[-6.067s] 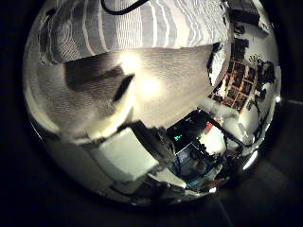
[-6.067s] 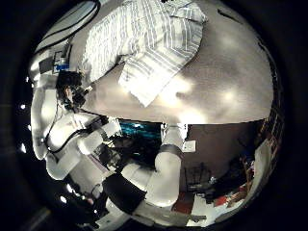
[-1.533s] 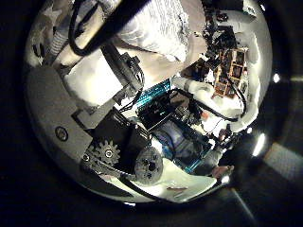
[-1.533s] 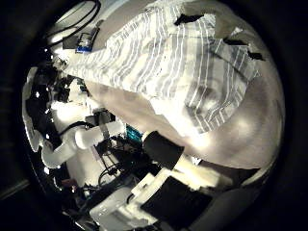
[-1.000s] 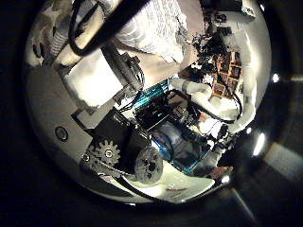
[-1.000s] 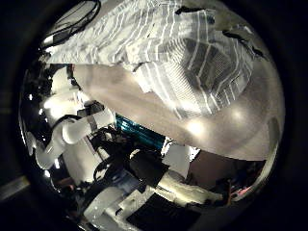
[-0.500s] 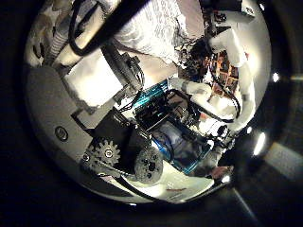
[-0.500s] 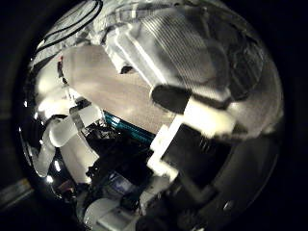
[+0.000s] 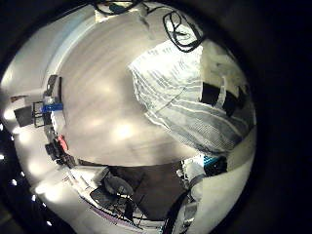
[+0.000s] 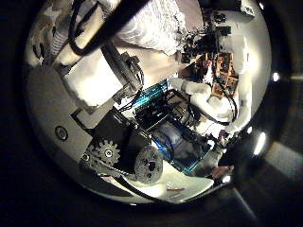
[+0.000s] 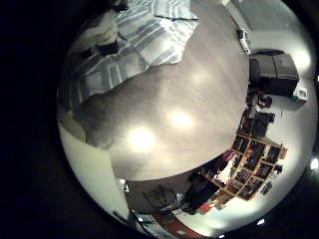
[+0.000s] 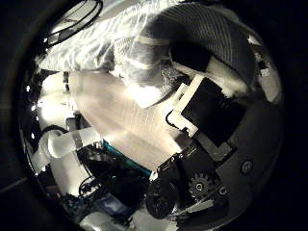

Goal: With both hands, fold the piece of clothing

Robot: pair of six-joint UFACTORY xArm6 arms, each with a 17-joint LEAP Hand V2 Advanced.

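The striped garment (image 9: pixel 190 93) lies on the table (image 9: pixel 97 97) in the left little finger side palm view, and my left hand's dark fingertips (image 9: pixel 220 96) rest on its edge. In the right thumb side palm view my right hand (image 12: pixel 207 106) has its fingers curled onto the bunched garment (image 12: pixel 159 48), very close to the palm. The right little finger side palm view shows the garment (image 11: pixel 130 45) beside a fingertip (image 11: pixel 105 38).
Bare table (image 11: pixel 184 110) stretches beyond the garment. Loose cables (image 9: pixel 180 24) lie at the table's far side. A shelf unit (image 11: pixel 254 159) stands in the room past the table edge. The other arm (image 10: pixel 204 95) shows beyond my left hand.
The right palm has come down close to the garment, and its fingers have curled onto the cloth, bunching it. The left thumb side view has hardly shifted; the other arm in it has moved.
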